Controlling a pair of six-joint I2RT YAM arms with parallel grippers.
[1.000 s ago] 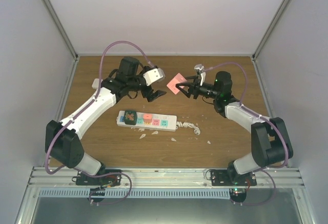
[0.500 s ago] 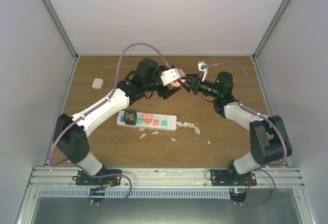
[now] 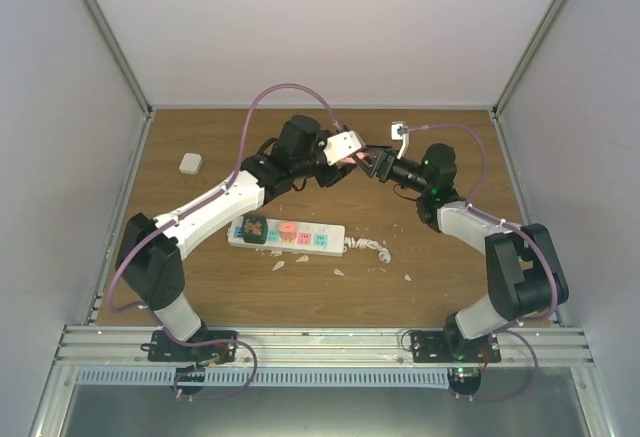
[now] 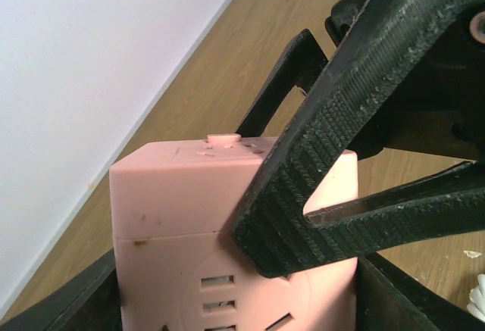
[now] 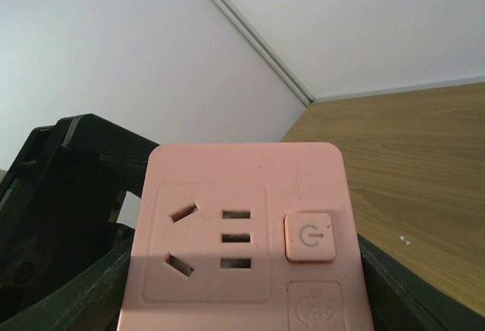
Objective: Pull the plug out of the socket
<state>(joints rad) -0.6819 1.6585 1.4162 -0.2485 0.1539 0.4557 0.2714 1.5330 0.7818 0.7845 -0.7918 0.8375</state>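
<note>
1. Top view: the socket (image 3: 290,235), a long white rectangular power strip with coloured squares along its outlets, lies flat on the brown wooden table (image 3: 300,297), nearer the left arm's side. A dark green square block (image 3: 254,227) sits on its left end. The plug (image 3: 348,161), a pink cube-shaped plastic adapter, is held in the air well behind the strip. The left gripper (image 3: 343,165) and the right gripper (image 3: 368,163) meet on it from opposite sides. A small white rounded block (image 3: 190,163) lies far left.

2. Left wrist view: the plug (image 4: 174,217) fills the frame. One of the right arm's black ribbed fingers (image 4: 318,157) is pressed across its front and the other shows behind it, so that pincer is clamped on the cube. The left arm's own fingers (image 4: 68,304) flank the cube's lower sides. Whether they grip or only bracket it I cannot tell.

3. Right wrist view: the cube's face shows slot openings and a square power button (image 5: 308,236). The right arm's own fingers (image 5: 409,285) hug its edges.

4. Judgement: the pink plug is already off the strip, and the step in hand looks like a mid-air handover. Next, the left fingers need a firm hold before the right pincer lets go, or the cube may drop. The green block may also need pulling off.
</note>
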